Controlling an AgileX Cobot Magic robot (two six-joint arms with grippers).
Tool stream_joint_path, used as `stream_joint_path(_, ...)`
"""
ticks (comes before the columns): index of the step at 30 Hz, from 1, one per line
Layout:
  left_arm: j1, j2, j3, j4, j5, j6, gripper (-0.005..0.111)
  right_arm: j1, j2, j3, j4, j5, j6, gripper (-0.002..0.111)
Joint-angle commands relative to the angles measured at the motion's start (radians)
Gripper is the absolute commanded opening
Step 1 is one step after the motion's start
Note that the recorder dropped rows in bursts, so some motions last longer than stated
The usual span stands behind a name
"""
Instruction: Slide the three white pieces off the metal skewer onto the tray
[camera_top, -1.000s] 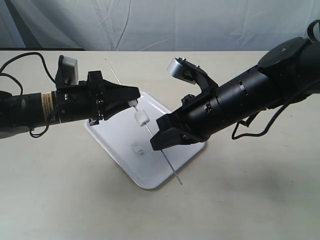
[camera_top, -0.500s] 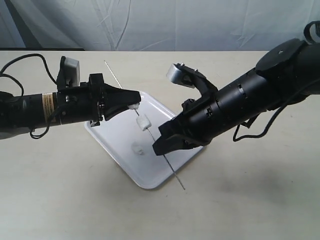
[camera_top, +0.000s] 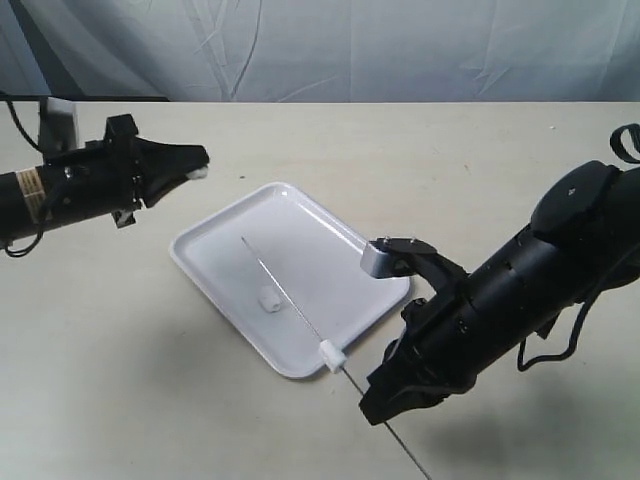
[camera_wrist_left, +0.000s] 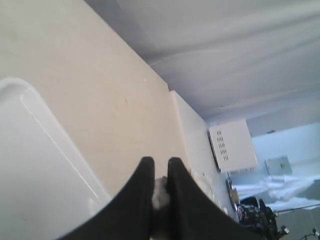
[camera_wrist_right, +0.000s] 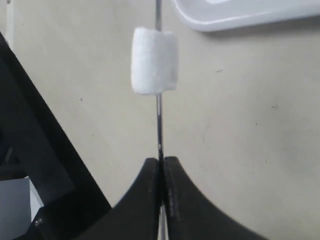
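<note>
Skewer (camera_top: 290, 298): diagonal, free tip over tray (camera_top: 212, 258), shaft pinched partway along by right gripper (camera_top: 370, 410).
Threaded piece (camera_top: 332, 354): at tray's near rim.
Loose piece (camera_top: 268, 300): on tray.
Left gripper (camera_top: 200, 162): pinching third piece (camera_top: 201, 172), apart from tray.

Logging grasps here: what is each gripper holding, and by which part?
Right gripper: the metal skewer, pinched on its bare shaft just past the threaded white piece. Left gripper: a loose white piece, pinched between its fingertips.

Black tubular arms (camera_top: 530, 280) carry silver-grey wrist camera blocks (camera_top: 385, 260).
</note>
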Motion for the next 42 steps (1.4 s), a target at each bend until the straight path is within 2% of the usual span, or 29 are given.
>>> stream_joint_path(1, 0.047, -0.002, -0.001, 0.0, -0.008, 0.005, 0.0, -0.003, -0.004, 0.003, -0.007, 0.003, -0.002, -0.001)
stream_joint_path(4, 0.047, -0.002, -0.001, 0.06, 0.035, 0.005, 0.0, -0.003, -0.004, 0.001, -0.007, -0.014, -0.002, -0.001)
stream_joint_path(11, -0.036, -0.001, -0.001, 0.184, 0.303, 0.005, 0.0, -0.005, -0.076, 0.001, 0.003, -0.124, 0.042, -0.001)
stream_joint_path(15, -0.102, -0.001, -0.001, 0.138, 0.33, 0.056, 0.0, -0.005, -0.146, 0.001, 0.033, -0.171, 0.044, -0.001)
stream_joint_path(19, -0.203, 0.001, -0.013, 0.046, 0.391, 0.137, 0.0, -0.005, -0.186, 0.001, 0.06, -0.165, 0.047, -0.001)
stream_joint_path(24, -0.306, 0.037, -0.057, 0.044, 0.498, 0.179, 0.0, -0.005, -0.192, 0.001, 0.091, -0.137, 0.049, -0.001)
stream_joint_path(27, -0.32, 0.064, -0.07, 0.051, 0.509, 0.182, 0.001, -0.005, -0.192, 0.001, 0.091, -0.139, 0.048, -0.001)
stream_joint_path(30, -0.32, 0.086, -0.073, 0.049, 0.509, 0.182, 0.008, -0.005, -0.192, 0.001, 0.093, -0.139, 0.048, -0.001)
stream_joint_path(34, -0.32, 0.103, -0.073, 0.042, 0.517, 0.182, 0.027, -0.005, -0.192, 0.001, 0.092, -0.151, 0.048, -0.001)
stream_joint_path(37, -0.32, 0.103, -0.073, 0.02, 0.507, 0.182, 0.037, -0.005, -0.192, 0.001, 0.092, -0.166, 0.048, -0.001)
stream_joint_path(42, -0.32, 0.103, -0.073, 0.024, 0.483, 0.173, 0.038, -0.005, -0.192, 0.001, 0.094, -0.167, 0.048, -0.001)
